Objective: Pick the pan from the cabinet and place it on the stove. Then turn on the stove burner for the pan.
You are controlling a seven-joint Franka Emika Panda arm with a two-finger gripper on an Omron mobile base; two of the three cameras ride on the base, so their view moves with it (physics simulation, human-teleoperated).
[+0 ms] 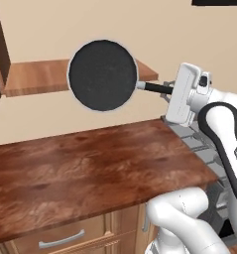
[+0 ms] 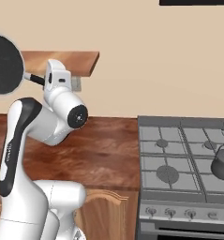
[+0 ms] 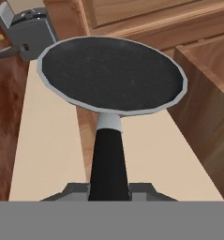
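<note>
Two fingers of the gripper (image 3: 108, 190) are clamped tight on the black handle of the pan (image 1: 103, 75), held in the air at upper centre of the left base view, before the cabinet's wooden shelf (image 1: 35, 77). Lower right in the right base view, the stove (image 2: 179, 159) carries a dark pot (image 2: 223, 164).

Kitchen: stove (image 2: 183, 159), wooden counter (image 1: 80, 168)
</note>
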